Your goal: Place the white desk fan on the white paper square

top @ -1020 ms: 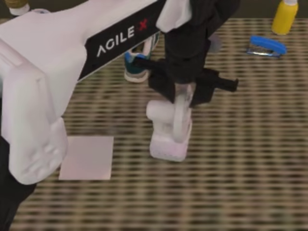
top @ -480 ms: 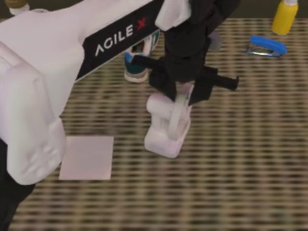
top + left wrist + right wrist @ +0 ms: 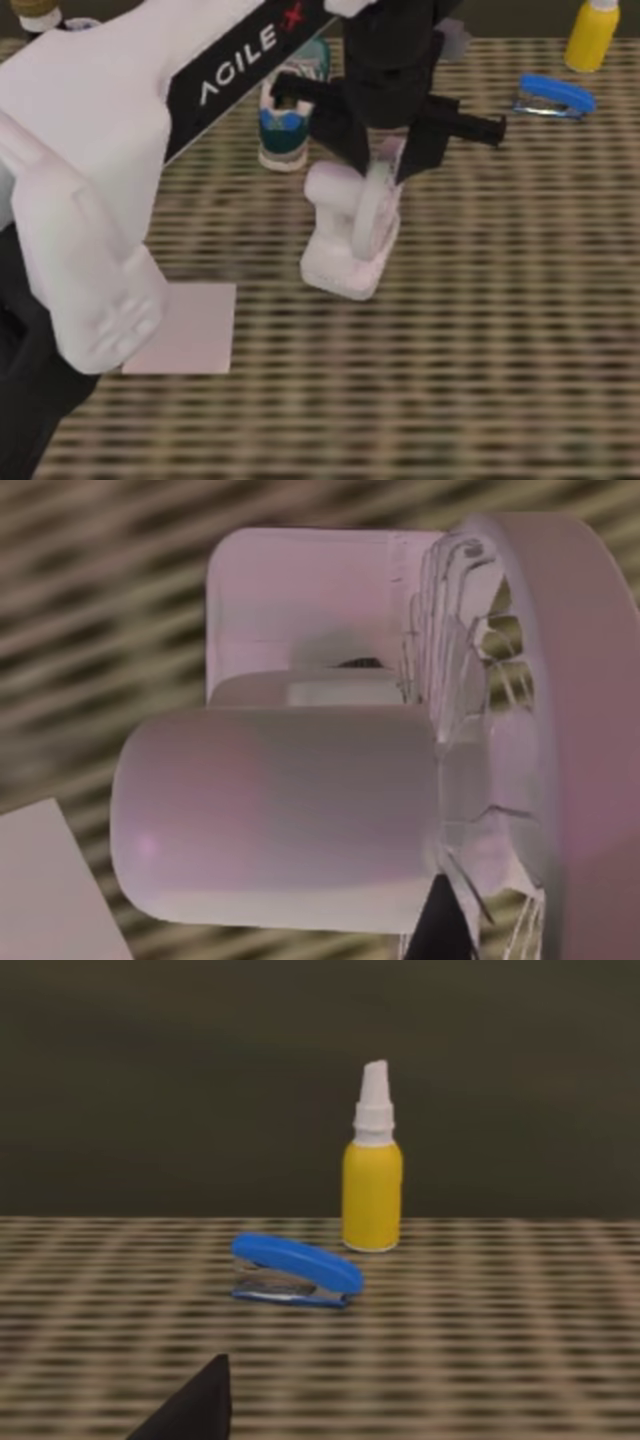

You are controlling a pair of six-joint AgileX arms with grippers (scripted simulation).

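The white desk fan (image 3: 345, 250) is near the table's middle, its base tilted and its round grilled head edge-on to the top view. My left gripper (image 3: 375, 165) comes down from above and is shut on that head. The left wrist view shows the fan (image 3: 300, 810) from very close, with one dark fingertip (image 3: 435, 930) against the grille. The white paper square (image 3: 190, 335) lies flat to the fan's left, partly hidden under my left arm; a corner of the paper (image 3: 45, 890) shows in the wrist view. My right arm is out of the top view, one fingertip (image 3: 205, 1400) standing alone.
A teal and white shoe (image 3: 290, 130) lies just behind the fan. A blue stapler (image 3: 553, 97) and a yellow bottle (image 3: 592, 35) stand at the back right, and the stapler (image 3: 295, 1270) and bottle (image 3: 372, 1185) also show ahead of my right wrist.
My left gripper has moved toward the far side and risen, carrying the fan. The fan's base has shifted back with it and tilted. The paper has not moved.
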